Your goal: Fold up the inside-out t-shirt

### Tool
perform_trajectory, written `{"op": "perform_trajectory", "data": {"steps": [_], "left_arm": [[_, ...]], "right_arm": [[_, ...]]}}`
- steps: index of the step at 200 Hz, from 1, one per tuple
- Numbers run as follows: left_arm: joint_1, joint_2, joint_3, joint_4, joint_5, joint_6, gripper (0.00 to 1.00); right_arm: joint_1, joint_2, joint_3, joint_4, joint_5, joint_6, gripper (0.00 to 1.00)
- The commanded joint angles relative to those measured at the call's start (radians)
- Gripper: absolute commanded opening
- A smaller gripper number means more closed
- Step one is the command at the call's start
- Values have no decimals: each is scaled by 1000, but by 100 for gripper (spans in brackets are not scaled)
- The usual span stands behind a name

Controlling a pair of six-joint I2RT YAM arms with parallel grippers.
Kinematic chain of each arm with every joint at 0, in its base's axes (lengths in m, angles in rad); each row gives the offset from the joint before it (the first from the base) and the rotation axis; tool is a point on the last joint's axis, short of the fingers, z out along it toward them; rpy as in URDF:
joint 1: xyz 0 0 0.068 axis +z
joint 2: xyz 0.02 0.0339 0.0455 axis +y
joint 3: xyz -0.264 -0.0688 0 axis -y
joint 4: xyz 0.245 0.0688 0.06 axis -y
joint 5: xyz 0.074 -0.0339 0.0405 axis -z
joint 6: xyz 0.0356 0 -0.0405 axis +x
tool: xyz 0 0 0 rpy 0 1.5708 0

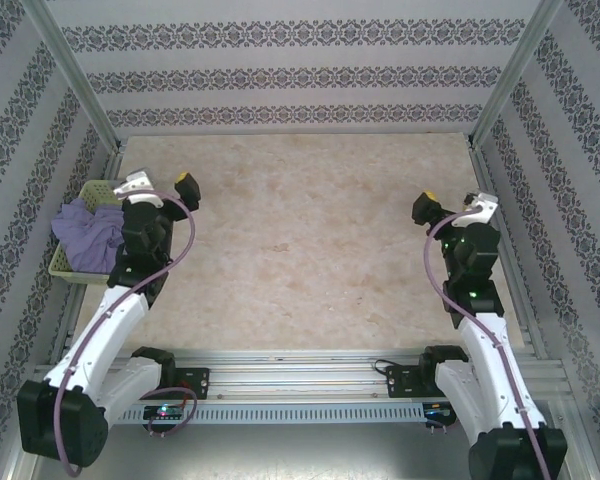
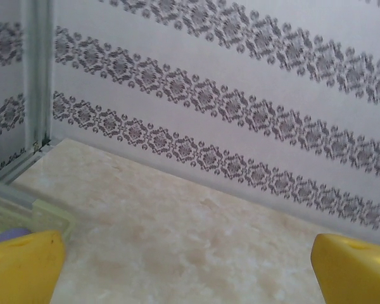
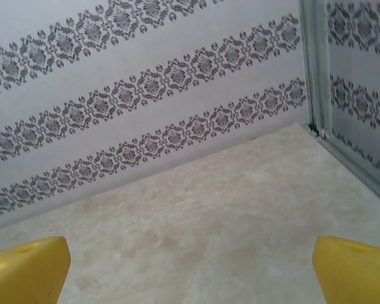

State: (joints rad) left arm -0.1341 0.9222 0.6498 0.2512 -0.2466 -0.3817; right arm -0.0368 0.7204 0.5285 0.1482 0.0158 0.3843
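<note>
One inside-out t-shirt (image 1: 88, 235), lavender-purple, lies crumpled in a heap inside the single yellow-green basket (image 1: 100, 189), which sits at the left edge of the surface (image 1: 310, 230), nearer the far-left corner than the near one. The cloth bulges over the basket's rim on its left side, and no lettering can be made out on it. Two arms rise from the near edge, one at each side. The left claw (image 1: 160, 185) hangs just beside the basket on its right, its two yellow fingers (image 2: 22, 269) spread wide apart with nothing between them. In its wrist view a corner of the basket (image 2: 31, 212) and a sliver of the purple t-shirt (image 2: 9, 234) show at the lower left. The right claw (image 1: 452, 207) hangs close to the right edge of the surface, well apart from the shirt, and its two fingers (image 3: 25, 272) also stand wide and hold nothing (bare marbled surface lies between them). The back wall (image 1: 300, 90) carries three patterned bands.
</note>
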Motion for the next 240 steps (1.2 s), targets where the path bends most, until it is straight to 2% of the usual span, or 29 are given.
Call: {"op": "perform_trajectory", "data": {"steps": [1,28,53,67,123,163,211,225,240], "left_arm": [[26,-18,-102,-5,-95,-113,100],[37,114,69,-249,-356,-75,100],[88,261,207,-479,-563,-181,100],[137,346,267,-546,-592,-202,100],[344,590,405,-676,-479,-319,100],[458,693,419,-658,-318,-361,100],[556,795,445,-637,-125,-381,100],[587,829,453,-626,-61,-382,94],[610,845,446,-586,11,-386,76]], "right_arm": [[-7,-16,-43,-95,-88,117,98],[-7,9,-20,-131,-115,102,98],[-6,52,-9,-125,-159,100,98],[-6,69,-4,-130,-168,101,98],[1,81,-3,-145,-218,106,98],[28,60,-39,-153,-220,97,98],[60,58,-46,-182,-191,72,98],[69,51,-54,-183,-166,65,98],[72,52,-59,-185,-162,60,98]]}}
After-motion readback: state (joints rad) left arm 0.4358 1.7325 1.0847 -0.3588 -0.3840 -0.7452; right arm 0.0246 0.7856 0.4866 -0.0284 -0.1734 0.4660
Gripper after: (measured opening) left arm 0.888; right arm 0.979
